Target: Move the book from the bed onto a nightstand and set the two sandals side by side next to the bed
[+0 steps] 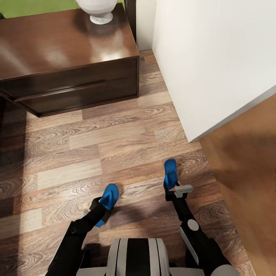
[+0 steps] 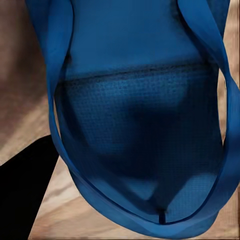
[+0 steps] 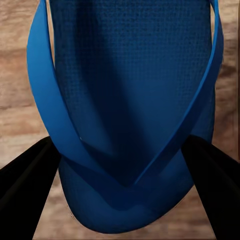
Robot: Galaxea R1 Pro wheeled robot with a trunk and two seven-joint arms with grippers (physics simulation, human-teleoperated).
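- Down at the lower middle of the head view, each arm carries one blue sandal above the wood-plank floor.
- The left gripper sits left of centre, clenched on the left sandal, which stands tilted with its rounded end toward the upper right of the frame.
- In the left wrist view that same sandal hangs close before the camera, straps curving down both sides to the toe post; one dark finger shows at the lower left corner, floor planks behind.
- The right gripper is right of centre, closed on the right sandal, which points toward the top of the frame.
- In the right wrist view this sandal lies between two dark fingers at the lower corners, both pressed against its edges, straps meeting in a V.
- The two sandals are well apart, the right one a little higher in the frame.
- At the upper left stands a nightstand, glossy dark brown with two wide drawers.
- On its top, at the upper edge of the frame, rests a white rounded base.
- A white wall fills the upper right.
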